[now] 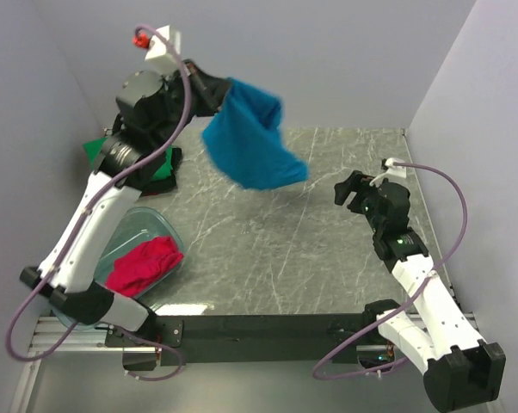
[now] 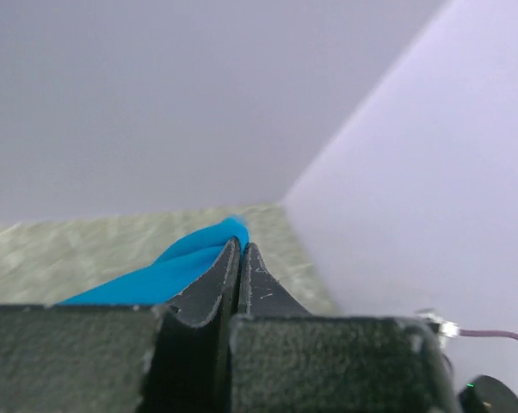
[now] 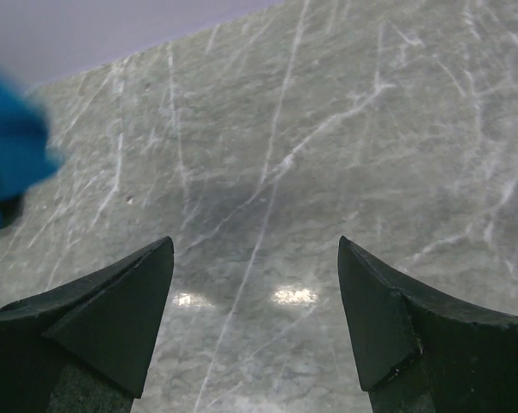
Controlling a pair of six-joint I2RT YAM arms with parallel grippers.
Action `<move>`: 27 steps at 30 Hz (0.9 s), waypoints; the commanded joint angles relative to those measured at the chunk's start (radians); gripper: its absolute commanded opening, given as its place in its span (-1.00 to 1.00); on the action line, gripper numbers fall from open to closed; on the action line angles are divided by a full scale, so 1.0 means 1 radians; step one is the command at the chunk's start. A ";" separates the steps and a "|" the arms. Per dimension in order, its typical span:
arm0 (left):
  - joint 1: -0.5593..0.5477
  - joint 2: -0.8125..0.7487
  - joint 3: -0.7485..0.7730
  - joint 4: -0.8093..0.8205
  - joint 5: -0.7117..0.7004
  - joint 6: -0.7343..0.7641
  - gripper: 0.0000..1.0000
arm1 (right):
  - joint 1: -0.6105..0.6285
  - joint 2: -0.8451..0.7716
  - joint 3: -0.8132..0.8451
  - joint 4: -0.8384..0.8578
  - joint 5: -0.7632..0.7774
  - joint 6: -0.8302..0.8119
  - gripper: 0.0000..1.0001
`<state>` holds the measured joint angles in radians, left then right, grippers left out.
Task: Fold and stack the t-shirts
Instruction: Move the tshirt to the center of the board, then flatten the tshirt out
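Note:
My left gripper (image 1: 225,93) is raised high at the back left and shut on the bright blue t-shirt (image 1: 250,142), which hangs in the air above the table. In the left wrist view the gripper (image 2: 240,247) pinches a blue fold (image 2: 164,271). The green t-shirt (image 1: 94,148) and the black one (image 1: 166,168) lie stacked at the back left, partly hidden by the arm. The magenta-red t-shirt (image 1: 144,262) lies crumpled in the clear bin (image 1: 151,222). My right gripper (image 1: 343,191) is open and empty above the table's right side; it also shows in the right wrist view (image 3: 255,258).
The grey marble table (image 1: 276,249) has walls at the back and on both sides. The clear bin stands at the front left next to my left arm. The blue cloth shows blurred at the left edge of the right wrist view (image 3: 9,155).

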<state>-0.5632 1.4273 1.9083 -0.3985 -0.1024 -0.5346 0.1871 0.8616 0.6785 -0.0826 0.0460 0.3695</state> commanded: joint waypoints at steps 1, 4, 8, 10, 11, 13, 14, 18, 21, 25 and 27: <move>-0.004 0.064 0.080 0.116 0.220 0.015 -0.99 | -0.023 -0.039 0.001 -0.034 0.054 0.000 0.66; -0.004 0.076 -0.058 0.151 0.186 -0.033 -0.63 | -0.029 -0.061 0.004 -0.060 0.075 0.000 0.66; -0.001 0.016 -0.410 0.202 -0.023 -0.105 0.58 | -0.031 -0.079 0.010 -0.086 0.123 -0.001 0.66; 0.000 0.004 -0.500 0.199 -0.110 -0.133 0.70 | -0.031 -0.085 0.006 -0.086 0.126 0.000 0.66; 0.000 0.004 -0.562 0.198 -0.184 -0.137 0.75 | -0.029 -0.082 0.006 -0.082 0.117 -0.001 0.66; -0.001 0.004 -0.610 0.205 -0.209 -0.139 0.75 | -0.029 -0.072 -0.002 -0.066 0.103 -0.001 0.66; -0.013 0.005 -0.653 0.219 -0.197 -0.136 0.73 | -0.032 -0.061 -0.003 -0.063 0.101 0.002 0.66; -0.111 0.065 -0.681 0.282 -0.200 -0.082 0.73 | -0.031 0.039 0.015 -0.057 0.089 0.019 0.65; -0.196 0.131 -0.686 0.349 -0.166 -0.058 0.73 | -0.037 0.105 0.015 -0.049 0.095 0.045 0.61; -0.289 0.295 -0.605 0.426 -0.146 -0.002 0.72 | -0.158 0.122 0.000 -0.049 0.043 0.081 0.61; -0.328 0.359 -0.565 0.429 -0.125 0.010 0.72 | -0.219 0.111 -0.011 -0.055 0.008 0.085 0.61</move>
<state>-0.8532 1.7130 1.2709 -0.0551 -0.2577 -0.5789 0.0502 0.9989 0.6781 -0.1562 0.0959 0.4232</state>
